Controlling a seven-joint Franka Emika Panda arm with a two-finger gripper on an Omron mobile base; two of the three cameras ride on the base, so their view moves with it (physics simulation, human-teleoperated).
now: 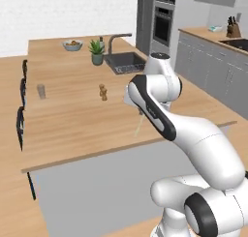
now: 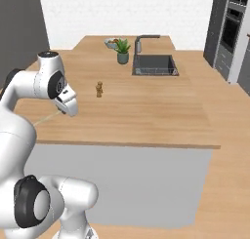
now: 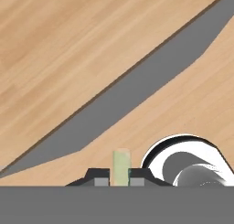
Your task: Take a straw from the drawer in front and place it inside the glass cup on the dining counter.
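My gripper (image 3: 120, 179) is shut on the straw (image 3: 121, 166), whose pale end shows between the two dark tips. The straw (image 1: 138, 125) slants down from the hand above the near part of the dining counter (image 1: 72, 120). In the right base view the straw (image 2: 48, 118) sticks out leftward from the gripper (image 2: 63, 111) over the counter's left front. The glass cup (image 1: 41, 91) stands upright far to the left on the counter, well apart from the hand. The drawer is out of view.
A small brown figurine (image 1: 102, 92) stands mid-counter between hand and cup. At the far end are a sink (image 1: 125, 62) with faucet, a potted plant (image 1: 97, 51) and a bowl (image 1: 72, 45). Dark stools (image 1: 22, 91) line the left edge. The wall counter (image 1: 213, 37) runs right.
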